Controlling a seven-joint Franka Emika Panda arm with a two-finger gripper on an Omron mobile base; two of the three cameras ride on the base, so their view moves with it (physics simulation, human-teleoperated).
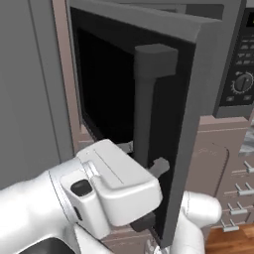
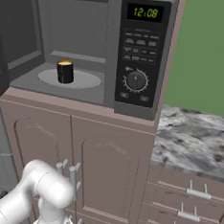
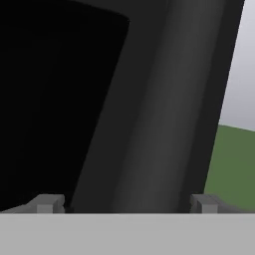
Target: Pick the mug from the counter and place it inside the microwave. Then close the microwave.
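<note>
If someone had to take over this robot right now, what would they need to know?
End effector: open, its fingers either side of the door's bar handle, not clamped.
Mug: upright on the round plate inside the microwave.
Counter: right of the microwave.
Done: mug is placed inside.
Left: swing the open door shut.

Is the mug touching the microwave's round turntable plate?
Touching: the right base view shows the mug standing upright on the plate inside the microwave.
</note>
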